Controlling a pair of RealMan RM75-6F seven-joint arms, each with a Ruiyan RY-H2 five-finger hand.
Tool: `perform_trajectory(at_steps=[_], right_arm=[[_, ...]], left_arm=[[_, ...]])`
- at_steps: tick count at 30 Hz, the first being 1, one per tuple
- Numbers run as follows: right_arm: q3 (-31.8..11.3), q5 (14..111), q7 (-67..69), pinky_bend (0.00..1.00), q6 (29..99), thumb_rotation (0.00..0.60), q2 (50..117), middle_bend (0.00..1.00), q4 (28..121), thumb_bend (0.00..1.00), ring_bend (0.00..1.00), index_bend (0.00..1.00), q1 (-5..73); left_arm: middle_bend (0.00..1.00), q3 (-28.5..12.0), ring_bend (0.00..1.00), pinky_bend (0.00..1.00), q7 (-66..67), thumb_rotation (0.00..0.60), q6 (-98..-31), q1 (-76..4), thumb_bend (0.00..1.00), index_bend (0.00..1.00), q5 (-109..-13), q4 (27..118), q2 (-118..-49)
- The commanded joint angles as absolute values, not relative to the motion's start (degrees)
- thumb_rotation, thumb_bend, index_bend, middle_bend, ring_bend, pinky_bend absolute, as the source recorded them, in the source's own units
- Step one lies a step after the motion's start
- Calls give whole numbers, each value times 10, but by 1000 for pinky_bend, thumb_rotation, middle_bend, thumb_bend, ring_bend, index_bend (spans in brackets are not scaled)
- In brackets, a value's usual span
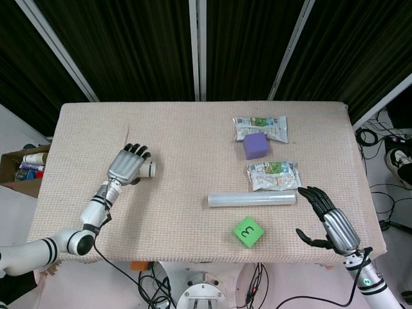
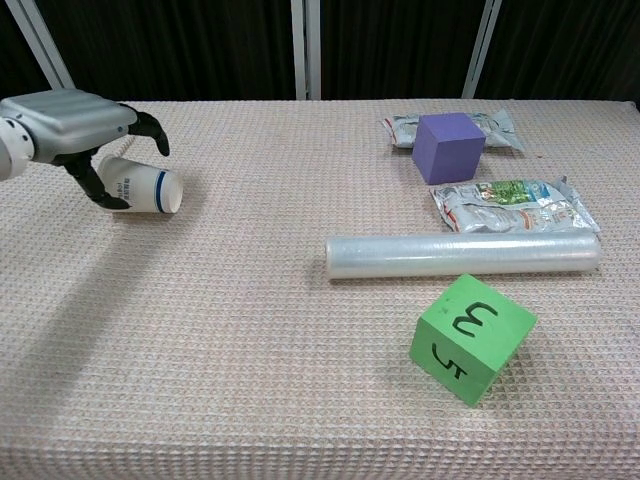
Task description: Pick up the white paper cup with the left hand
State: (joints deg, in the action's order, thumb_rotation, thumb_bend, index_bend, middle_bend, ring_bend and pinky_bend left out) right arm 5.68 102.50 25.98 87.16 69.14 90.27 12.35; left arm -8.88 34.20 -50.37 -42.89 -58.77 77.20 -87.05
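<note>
**Cup on its side under the left hand, not yet lifted**

The cup [image 2: 143, 189] lies on its side at the left of the frame, its base pointing toward the middle of the tabletop [image 1: 193, 141]. The left hand [image 1: 127, 165] is arched over its mouth end, fingers [image 2: 150, 124] curved above it and the thumb low on the near side. In the chest view the fingers look spread around the cup rather than pressed on it, so I judge the hand released, holding nothing. The right hand [image 1: 330, 221] rests at the lower right of the head view, fingers apart and empty.

The risks come from the cup's shape and pose. Lying down, it can roll away if a finger nudges it before the thumb closes. Thin paper may also crumple if squeezed hard near the open rim. A grip only at the mouth end could let the cup tip out on the lift.

The tabletop wears a beige waffle-textured cloth, which should slow any rolling. Well apart from the cup are a purple cube [image 2: 449, 146], two snack packets, a clear roll [image 2: 462, 255] and a green cube [image 2: 470, 337]. Dark curtains hang behind; a box of bottles [image 1: 26, 168] sits at the left edge, off the tabletop.
</note>
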Motion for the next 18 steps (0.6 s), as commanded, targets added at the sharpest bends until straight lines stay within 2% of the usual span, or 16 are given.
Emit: perform_trajectory(at_steps=[1, 7, 10, 15, 18], right_arm=[[57, 1025, 263, 3, 873, 600, 693, 103, 900, 265, 0, 68, 122], [58, 1024, 270, 2, 876, 600, 693, 103, 893, 266, 0, 72, 119], [59, 1020, 276, 2, 878, 600, 694, 103, 889, 266, 0, 76, 116], [60, 1022, 280, 3, 884, 600, 692, 105, 887, 266, 0, 81, 111], [62, 1024, 281, 2, 887, 600, 688, 109, 890, 266, 0, 87, 109]], left_arm=[[153, -104, 117, 169, 472, 600, -525, -479, 189, 247, -450, 804, -906], [184, -108, 118, 174, 543, 600, -539, -516, 189, 279, -348, 791, -929], [251, -111, 144, 181, 554, 600, -544, -527, 206, 320, -309, 784, -939], [368, -107, 204, 200, 543, 600, -556, -530, 345, 431, -308, 755, -953], [414, -105, 225, 213, 516, 600, -559, -522, 401, 455, -326, 753, -947]])
